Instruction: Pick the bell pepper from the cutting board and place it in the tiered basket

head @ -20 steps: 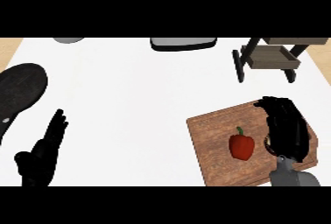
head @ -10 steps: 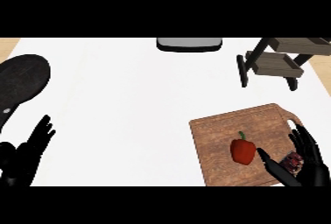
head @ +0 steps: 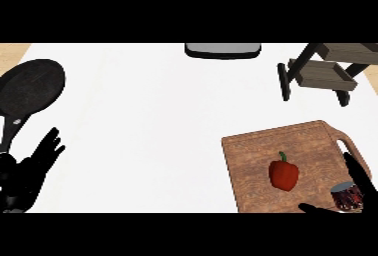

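A red bell pepper [head: 283,174] with a green stem lies on the wooden cutting board [head: 252,150] at the lower right. My right hand [head: 359,175] sits at the board's lower right corner, just right of the pepper and not touching it. Its fingers are straight and spread and its thumb reaches in below the pepper, so it is open and holds nothing. The wooden tiered basket [head: 325,71] stands at the far right, beyond the board. My left hand [head: 28,176] rests open at the lower left edge, fingers up.
A black frying pan [head: 29,91] lies at the far left, its handle running down toward my left hand. A dark grey tray-like object [head: 222,50] sits at the counter's back edge. White counter stretches between the pan and the board.
My right hand has drawn back from over the board's right side to its lower right corner and spread open. My left hand is still at the left edge.
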Controlling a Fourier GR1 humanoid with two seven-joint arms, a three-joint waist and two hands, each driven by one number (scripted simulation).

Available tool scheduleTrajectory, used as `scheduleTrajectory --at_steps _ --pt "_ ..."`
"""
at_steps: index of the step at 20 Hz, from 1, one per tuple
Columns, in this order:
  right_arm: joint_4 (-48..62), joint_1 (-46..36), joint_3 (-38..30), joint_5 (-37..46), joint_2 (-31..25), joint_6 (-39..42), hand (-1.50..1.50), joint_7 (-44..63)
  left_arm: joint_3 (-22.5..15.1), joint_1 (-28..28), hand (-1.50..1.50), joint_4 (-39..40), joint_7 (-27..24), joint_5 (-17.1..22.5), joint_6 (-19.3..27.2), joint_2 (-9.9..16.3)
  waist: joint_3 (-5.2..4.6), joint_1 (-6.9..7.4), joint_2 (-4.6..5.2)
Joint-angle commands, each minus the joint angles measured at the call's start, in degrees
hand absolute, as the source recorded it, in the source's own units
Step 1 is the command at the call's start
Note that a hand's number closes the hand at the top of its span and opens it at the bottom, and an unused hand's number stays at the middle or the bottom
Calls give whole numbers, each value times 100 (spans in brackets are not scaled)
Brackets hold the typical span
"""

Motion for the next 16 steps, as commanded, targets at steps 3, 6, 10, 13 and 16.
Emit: scheduleTrajectory --at_steps 3,6,10,13,16 --pt "-1173 -783 410 289 -431 200 -150 2675 5 -326 0 687 -138 -160 -117 -244 102 4 35" --pt "-1599 -1049 398 152 -498 387 -150 3717 89 -9 0 84 130 -52 -162 -131 115 41 10" --pt "-1522 -1361 410 -257 -489 856 -150 4362 365 -268 0 756 -152 -67 -487 -187 117 1 19" --pt "-1537 -1644 358 -274 -694 1134 -150 5087 481 -298 0 616 -2 -108 -551 -85 119 23 17" --pt "-1642 -1418 18 -393 -883 1417 -150 5244 339 -25 0 348 -4 -376 -384 -319 123 4 8"
